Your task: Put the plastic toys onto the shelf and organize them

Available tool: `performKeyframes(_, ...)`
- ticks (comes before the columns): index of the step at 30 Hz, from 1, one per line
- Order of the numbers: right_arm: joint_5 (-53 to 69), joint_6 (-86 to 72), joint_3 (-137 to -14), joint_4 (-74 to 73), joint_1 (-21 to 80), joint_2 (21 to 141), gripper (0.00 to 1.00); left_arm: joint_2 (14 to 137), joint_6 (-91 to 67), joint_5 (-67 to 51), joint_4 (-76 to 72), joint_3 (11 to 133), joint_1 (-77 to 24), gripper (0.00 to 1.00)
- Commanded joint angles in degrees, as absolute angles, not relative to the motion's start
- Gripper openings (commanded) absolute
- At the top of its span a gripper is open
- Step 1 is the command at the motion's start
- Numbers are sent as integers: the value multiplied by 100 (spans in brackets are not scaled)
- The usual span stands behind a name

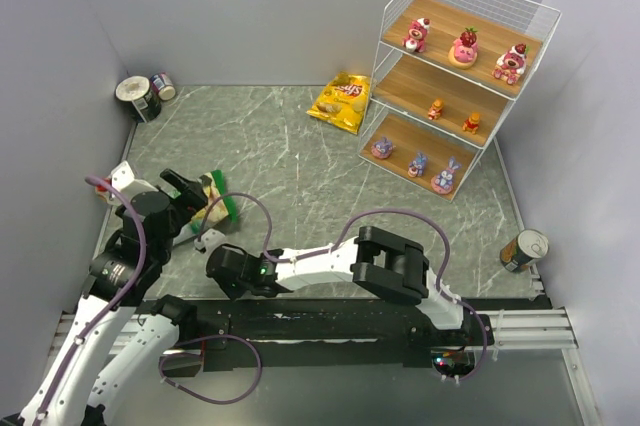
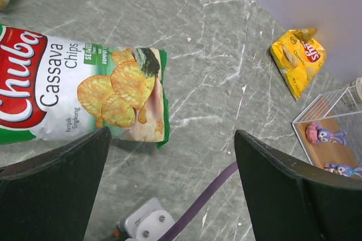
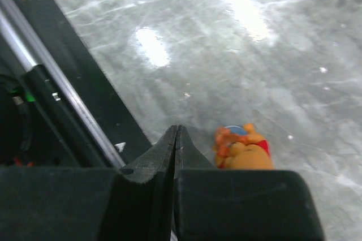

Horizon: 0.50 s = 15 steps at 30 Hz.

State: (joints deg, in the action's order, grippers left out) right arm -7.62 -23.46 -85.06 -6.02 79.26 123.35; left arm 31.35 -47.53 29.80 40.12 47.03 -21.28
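right tool (image 3: 176, 132) pressed together empty near the rail (image 3: 31, 40) edge, orange toy (image 3: 244, 151) just beside; left tool (image 2: 172, 134) spread.

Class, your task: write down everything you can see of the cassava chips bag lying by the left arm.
The cassava chips bag is a glossy plastic pouch, white with green edges, a red Chuba logo and a picture of round golden chips. It lies flat, slightly crumpled, on the grey marbled table. The left gripper has its jaws wide open; whether they touch the bag cannot be told.
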Motion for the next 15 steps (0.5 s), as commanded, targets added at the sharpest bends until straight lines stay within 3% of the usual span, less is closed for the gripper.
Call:
performKeyframes(1,-1326,-2241,-8332,-773,7937,12217,3,3252,-4737,2927,3735,4623,-2101,96)
performKeyframes(15,-2021,-2680,-7137,-615,7568,11673,2,3243,-4737,2900,3639,4491,-2101,96)
